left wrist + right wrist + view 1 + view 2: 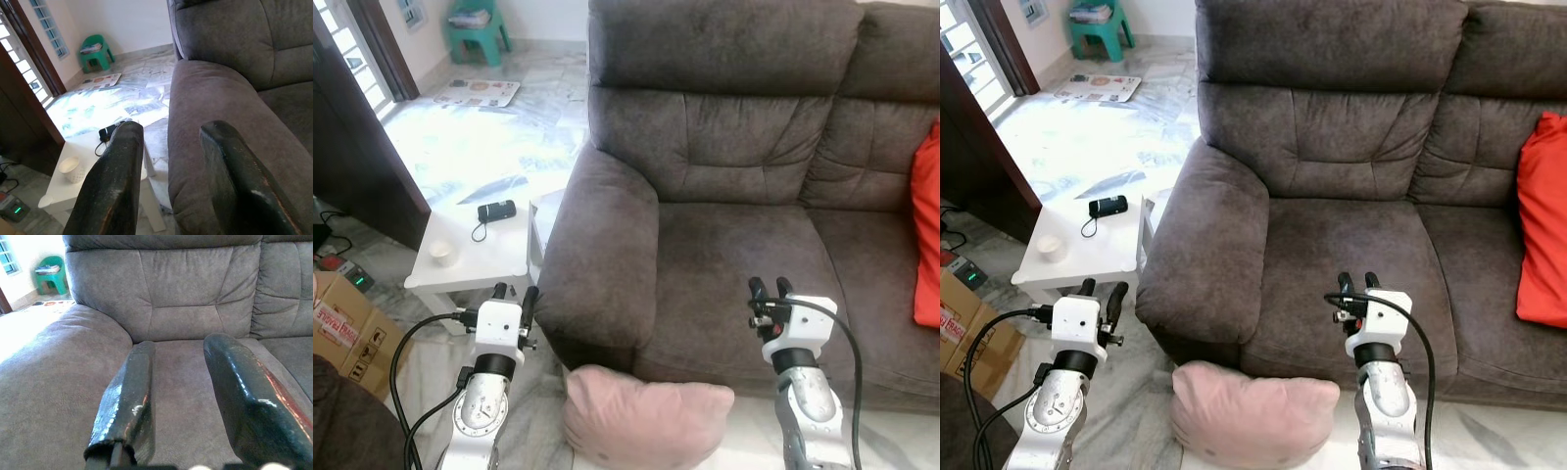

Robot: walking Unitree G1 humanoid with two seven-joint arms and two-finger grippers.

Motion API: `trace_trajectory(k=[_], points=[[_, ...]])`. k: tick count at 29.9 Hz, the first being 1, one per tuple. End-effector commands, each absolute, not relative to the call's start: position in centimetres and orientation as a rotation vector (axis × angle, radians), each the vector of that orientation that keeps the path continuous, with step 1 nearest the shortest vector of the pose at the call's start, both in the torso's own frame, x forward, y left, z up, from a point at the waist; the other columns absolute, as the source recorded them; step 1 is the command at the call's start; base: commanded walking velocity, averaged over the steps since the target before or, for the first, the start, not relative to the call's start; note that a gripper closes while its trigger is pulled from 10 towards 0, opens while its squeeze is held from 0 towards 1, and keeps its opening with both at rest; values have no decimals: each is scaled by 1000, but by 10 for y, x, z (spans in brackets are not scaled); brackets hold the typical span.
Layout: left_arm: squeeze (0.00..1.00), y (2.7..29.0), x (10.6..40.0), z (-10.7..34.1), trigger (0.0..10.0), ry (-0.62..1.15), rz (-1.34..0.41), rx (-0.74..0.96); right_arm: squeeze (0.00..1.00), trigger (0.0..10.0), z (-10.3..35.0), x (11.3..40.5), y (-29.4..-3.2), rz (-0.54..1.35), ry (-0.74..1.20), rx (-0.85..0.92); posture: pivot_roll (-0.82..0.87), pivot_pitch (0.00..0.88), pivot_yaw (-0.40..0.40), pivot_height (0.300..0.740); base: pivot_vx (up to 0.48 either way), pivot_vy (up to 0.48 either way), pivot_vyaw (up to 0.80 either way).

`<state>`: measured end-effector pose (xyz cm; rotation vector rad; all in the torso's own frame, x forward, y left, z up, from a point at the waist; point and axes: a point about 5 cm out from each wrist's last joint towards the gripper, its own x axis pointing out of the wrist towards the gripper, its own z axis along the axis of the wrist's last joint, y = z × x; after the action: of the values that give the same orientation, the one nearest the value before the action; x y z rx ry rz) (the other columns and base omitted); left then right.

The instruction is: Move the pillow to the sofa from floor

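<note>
Pillow [641,416], pink, lies on the floor [480,147] against the sofa [724,196] front, between both arms. Left claw [171,171] gapes empty beside the sofa armrest, near the white side table. Right claw [183,401] gapes empty over the sofa seat.

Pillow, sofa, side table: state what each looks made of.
Pillow: soft pink fabric, matte, sagging and creased like stuffed cloth. Sofa: brown-grey suede-like upholstery, probably microfibre; brushed shading, stitched panels. Side table: smooth white surface, painted wood or plastic; cannot tell which.
</note>
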<state>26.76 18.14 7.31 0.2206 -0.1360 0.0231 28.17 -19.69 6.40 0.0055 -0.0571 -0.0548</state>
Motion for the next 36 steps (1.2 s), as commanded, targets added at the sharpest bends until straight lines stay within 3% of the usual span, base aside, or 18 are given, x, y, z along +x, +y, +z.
trace_trajectory(k=[1,19,36], points=[[0,185,269,76,10000,-140,32,214,0,10000,68,284,-197,-53,-66,-1,-39,84,9,724,0,0,0],[0,182,271,77,10000,-124,39,204,0,10000,71,290,-194,-27,-42,3,-38,102,-2,623,0,0,0],[0,179,273,76,10000,-111,31,196,0,10000,71,290,-194,4,-42,-2,-42,103,-4,623,0,0,0]])
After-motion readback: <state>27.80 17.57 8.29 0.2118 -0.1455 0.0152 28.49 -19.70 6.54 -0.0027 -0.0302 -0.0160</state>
